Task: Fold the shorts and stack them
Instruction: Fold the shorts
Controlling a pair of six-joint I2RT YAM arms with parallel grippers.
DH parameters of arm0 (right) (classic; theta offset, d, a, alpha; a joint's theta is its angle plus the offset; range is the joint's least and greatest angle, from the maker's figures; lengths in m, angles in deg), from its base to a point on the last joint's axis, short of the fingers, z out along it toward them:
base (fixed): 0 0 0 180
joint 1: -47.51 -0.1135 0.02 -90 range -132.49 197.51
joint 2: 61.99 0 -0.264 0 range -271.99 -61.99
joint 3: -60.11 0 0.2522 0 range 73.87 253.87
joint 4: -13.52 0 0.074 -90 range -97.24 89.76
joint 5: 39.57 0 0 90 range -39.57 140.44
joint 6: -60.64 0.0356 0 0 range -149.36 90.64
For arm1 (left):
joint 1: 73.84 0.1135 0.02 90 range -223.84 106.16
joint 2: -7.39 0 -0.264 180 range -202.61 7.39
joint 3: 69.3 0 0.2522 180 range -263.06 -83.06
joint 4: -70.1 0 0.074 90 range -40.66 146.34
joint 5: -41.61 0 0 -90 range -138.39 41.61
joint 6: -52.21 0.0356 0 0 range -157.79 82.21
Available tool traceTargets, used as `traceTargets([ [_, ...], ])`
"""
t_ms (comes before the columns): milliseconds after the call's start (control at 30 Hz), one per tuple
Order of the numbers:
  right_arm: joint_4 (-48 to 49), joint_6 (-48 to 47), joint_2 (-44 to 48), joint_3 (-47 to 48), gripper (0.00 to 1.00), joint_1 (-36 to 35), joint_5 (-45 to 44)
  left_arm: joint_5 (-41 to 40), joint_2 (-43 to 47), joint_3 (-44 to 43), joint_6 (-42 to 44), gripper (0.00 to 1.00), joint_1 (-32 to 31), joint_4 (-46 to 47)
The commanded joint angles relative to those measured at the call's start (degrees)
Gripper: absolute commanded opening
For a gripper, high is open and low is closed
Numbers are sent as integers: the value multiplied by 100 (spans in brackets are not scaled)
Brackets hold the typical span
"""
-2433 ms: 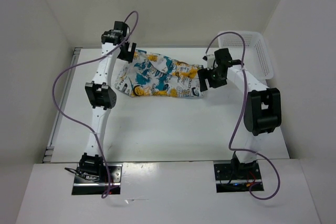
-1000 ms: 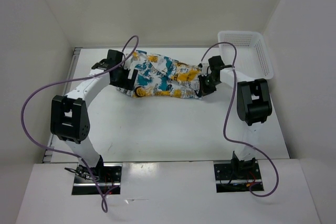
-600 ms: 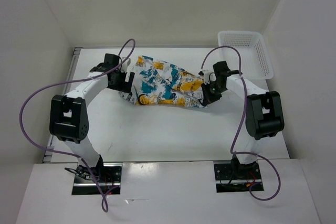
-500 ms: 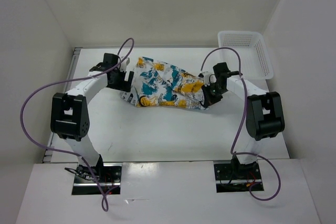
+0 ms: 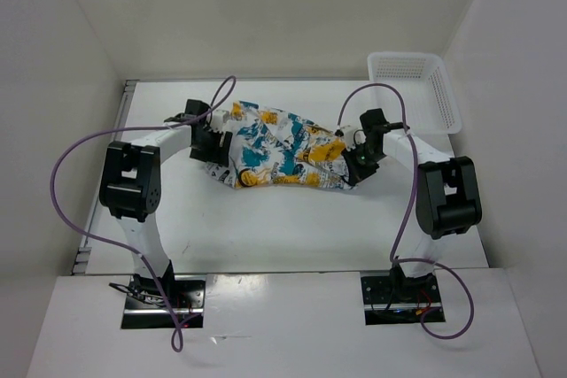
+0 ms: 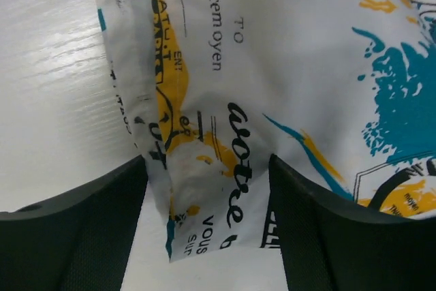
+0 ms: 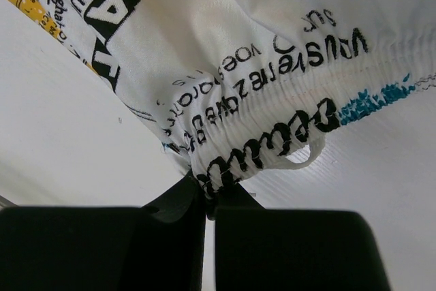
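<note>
The right claw [image 7: 206,192] is pinched shut on the waistband end of the shorts [image 5: 279,148]. The left claw [image 6: 208,168] is spread apart, straddling the opposite corner. The shorts lie lengthwise between both claws, on the table [image 5: 292,219].

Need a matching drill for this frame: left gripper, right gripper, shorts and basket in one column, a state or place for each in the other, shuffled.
Column one:
1. left gripper
2. right gripper
3. shorts
4. basket

Column two:
A. far right corner, nothing touching it
B. shut, pinching the gathered elastic edge of the fabric
C. open, with a printed corner lying in the gap
D. crumpled, spanning from one gripper to the other

Pairs: 1-C, 2-B, 3-D, 4-A
</note>
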Motion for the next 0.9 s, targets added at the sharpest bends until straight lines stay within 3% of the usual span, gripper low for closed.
traceTargets([
  [0,-87,-125,368,-81,0,-66,-145,355,-7,183,27,76,-77,76],
  [33,-87,-125,369,-142,0,-66,-145,408,-7,184,27,67,-77,15],
  [133,-35,-125,369,-195,0,-66,-145,539,46,184,27,55,-77,-38],
  [233,-34,-125,369,-195,0,-66,-198,540,46,184,27,33,-77,-38],
  [400,-34,-125,369,-81,0,-66,-250,593,107,289,27,26,-77,-38],
  [533,18,-125,369,-81,0,-66,-251,593,221,289,27,0,-77,-38],
  [867,18,-239,754,-98,0,-66,-566,4,1223,965,27,0,-77,-495],
])
